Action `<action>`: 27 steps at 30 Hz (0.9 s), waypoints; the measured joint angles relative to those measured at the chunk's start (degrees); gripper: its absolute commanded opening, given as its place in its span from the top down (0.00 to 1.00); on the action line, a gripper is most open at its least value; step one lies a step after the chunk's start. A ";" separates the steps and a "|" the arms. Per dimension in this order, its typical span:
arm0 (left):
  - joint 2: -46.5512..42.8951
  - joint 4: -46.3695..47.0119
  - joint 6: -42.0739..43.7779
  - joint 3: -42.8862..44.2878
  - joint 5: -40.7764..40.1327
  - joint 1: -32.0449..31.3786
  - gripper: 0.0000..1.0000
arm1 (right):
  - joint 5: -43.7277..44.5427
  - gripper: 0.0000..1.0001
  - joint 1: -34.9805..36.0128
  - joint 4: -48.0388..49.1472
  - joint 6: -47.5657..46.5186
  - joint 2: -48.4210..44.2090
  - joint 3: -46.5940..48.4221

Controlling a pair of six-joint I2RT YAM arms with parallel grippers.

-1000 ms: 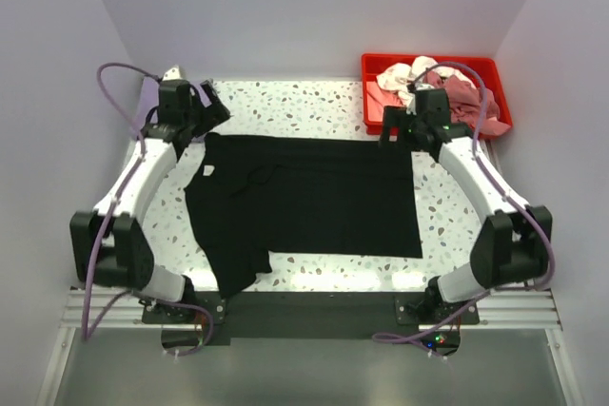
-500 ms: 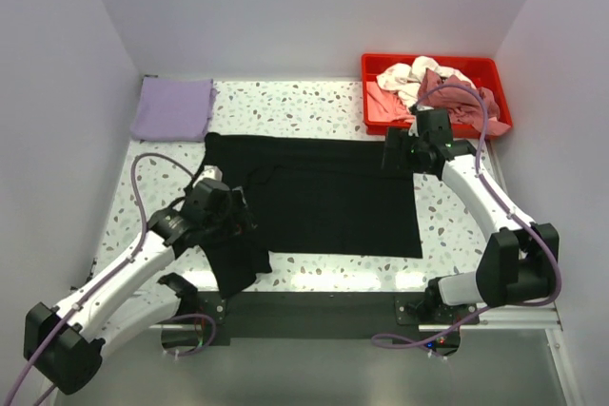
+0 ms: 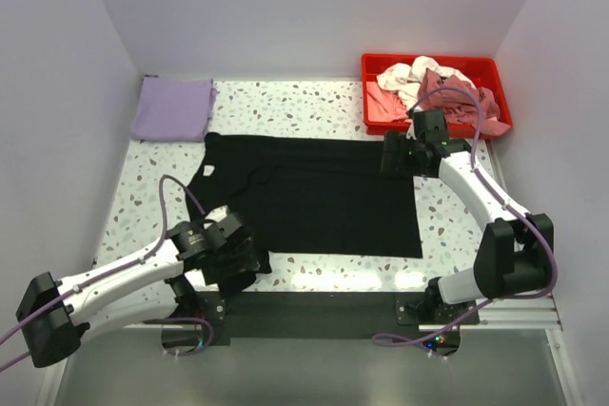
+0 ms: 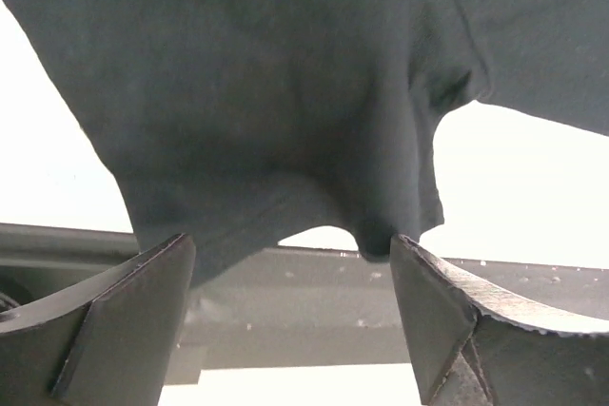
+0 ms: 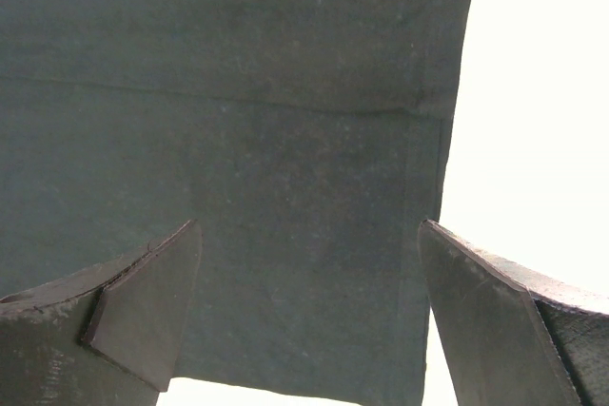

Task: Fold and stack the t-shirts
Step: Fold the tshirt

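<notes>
where the black t-shirt [image 3: 324,202] lies, a white tag [image 3: 206,170] shows

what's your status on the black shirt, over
Left end effector open at the near sleeve of the black t-shirt. Right end effector open at its far right corner. Shirt spread out, far side already folded in. Nothing lying on it.

I work in what looks like a robotics lab, inside a test booth. Plain pale walls [image 3: 314,7] close off three sides of a speckled table [image 3: 304,106]. My two arms [image 3: 114,278] are bolted to a bare metal rail [image 3: 533,313] at the near edge, and purple cables [image 3: 404,338] loop loose around them.
</notes>
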 measured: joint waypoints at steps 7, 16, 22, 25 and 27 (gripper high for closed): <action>2.32 -2.03 -4.48 0.00 -0.13 -2.82 0.31 | 0.63 0.01 -0.02 -0.57 -0.39 1.55 0.00; 5.53 -0.17 -4.74 -0.68 -0.70 -3.02 0.34 | 0.85 0.01 0.00 -0.57 -0.59 1.55 0.00; 7.26 3.54 -2.58 -1.38 0.33 -3.04 0.46 | 0.87 0.01 0.00 -0.59 -0.76 1.55 0.00; 7.26 5.29 -1.62 -2.82 0.63 -3.06 0.48 | 0.98 0.01 0.00 -0.59 -0.85 1.55 0.00; 8.04 5.40 -1.20 -3.78 1.05 -3.06 0.48 | 1.09 0.01 0.00 -0.57 -0.87 1.55 0.00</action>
